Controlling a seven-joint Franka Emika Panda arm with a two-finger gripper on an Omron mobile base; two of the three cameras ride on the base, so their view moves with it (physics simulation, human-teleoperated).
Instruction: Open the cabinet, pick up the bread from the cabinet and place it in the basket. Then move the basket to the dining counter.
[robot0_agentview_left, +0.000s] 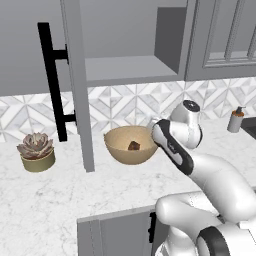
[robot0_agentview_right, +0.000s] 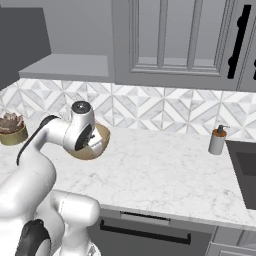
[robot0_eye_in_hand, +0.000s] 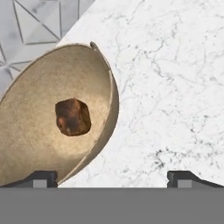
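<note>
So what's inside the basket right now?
The bread, a small brown lump, lies on the bottom of the basket. Nothing else shows inside; the hand view cuts off its left part, and the near wall hides some floor from the base.

You have one basket (robot0_agentview_left: 129, 146) on the kitchen counter, near its back edge, with one bread (robot0_agentview_left: 133, 145) inside it. One potted succulent (robot0_agentview_left: 36, 151) stands toward the left end, one soap dispenser (robot0_agentview_right: 217, 139) toward the right. One black bar handle (robot0_agentview_left: 52, 82) shows on the open cabinet door (robot0_agentview_left: 80, 90).
</note>
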